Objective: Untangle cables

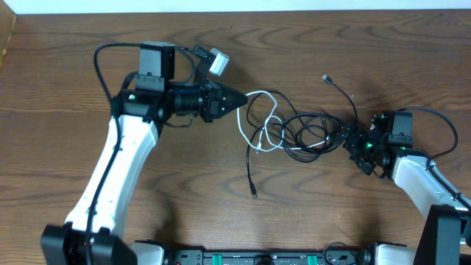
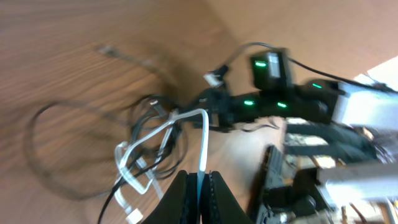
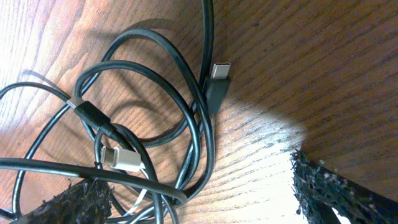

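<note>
The cables lie tangled mid-table: a white cable (image 1: 259, 121) and black cables (image 1: 305, 132). My left gripper (image 1: 243, 98) is shut on the white cable (image 2: 203, 140), which hangs slack from the jaws to the black loops (image 2: 149, 118). At the tangle's right edge, my right gripper (image 1: 352, 140) stands open. In its wrist view the right gripper (image 3: 208, 198) has black loops (image 3: 186, 93) lying between the fingers (image 3: 84, 199), close to the left one. A black plug (image 3: 219, 76) and a white plug (image 3: 121, 158) rest on the wood there.
One black cable end (image 1: 326, 76) trails toward the back, another (image 1: 254, 193) toward the front. The right arm (image 2: 280, 106) with green lights faces the left wrist camera. The table's far edge (image 1: 235, 10) runs along the top.
</note>
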